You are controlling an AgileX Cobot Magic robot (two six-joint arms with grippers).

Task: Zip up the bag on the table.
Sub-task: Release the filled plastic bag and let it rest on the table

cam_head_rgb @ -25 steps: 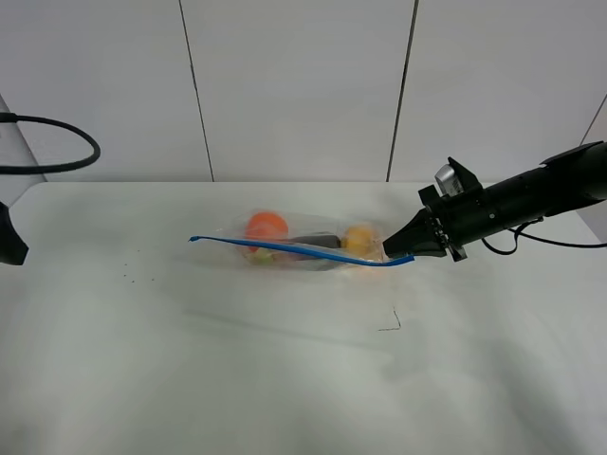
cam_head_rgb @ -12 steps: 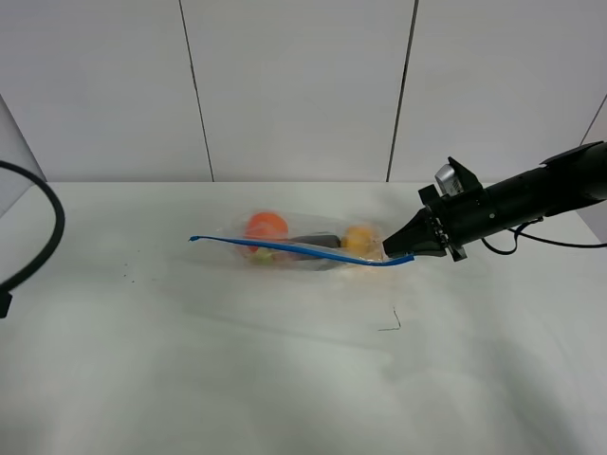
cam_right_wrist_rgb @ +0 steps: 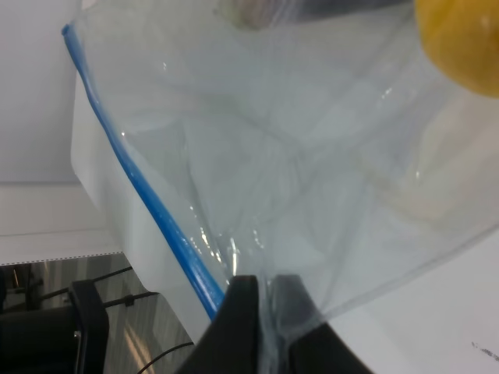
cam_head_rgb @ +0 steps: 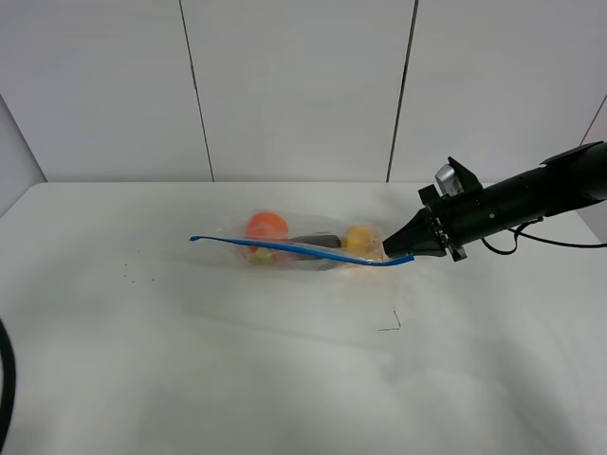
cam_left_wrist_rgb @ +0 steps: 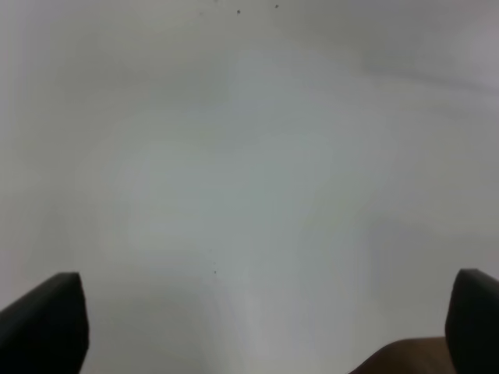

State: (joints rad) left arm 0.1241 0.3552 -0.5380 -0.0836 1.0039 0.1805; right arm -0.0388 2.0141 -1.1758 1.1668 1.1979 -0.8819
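The clear bag (cam_head_rgb: 303, 248) lies in the middle of the white table (cam_head_rgb: 285, 370), with an orange fruit (cam_head_rgb: 266, 226), a dark item (cam_head_rgb: 318, 241) and a yellow fruit (cam_head_rgb: 358, 238) inside. Its blue zipper strip (cam_head_rgb: 285, 250) runs along the near edge. My right gripper (cam_head_rgb: 395, 251) is shut on the bag's right end. In the right wrist view the fingers (cam_right_wrist_rgb: 238, 327) pinch the plastic next to the blue strip (cam_right_wrist_rgb: 140, 195). My left gripper (cam_left_wrist_rgb: 261, 315) is open over bare table (cam_left_wrist_rgb: 249, 171). It does not show in the exterior view.
A thin dark mark (cam_head_rgb: 391, 323) lies on the table in front of the bag, and small specks (cam_head_rgb: 128, 278) lie to the left. A black cable (cam_head_rgb: 4, 379) shows at the lower left edge. White wall panels stand behind the table.
The left arm's black cable has swung down the left edge and is almost out of view. The right gripper and the bag have not moved.
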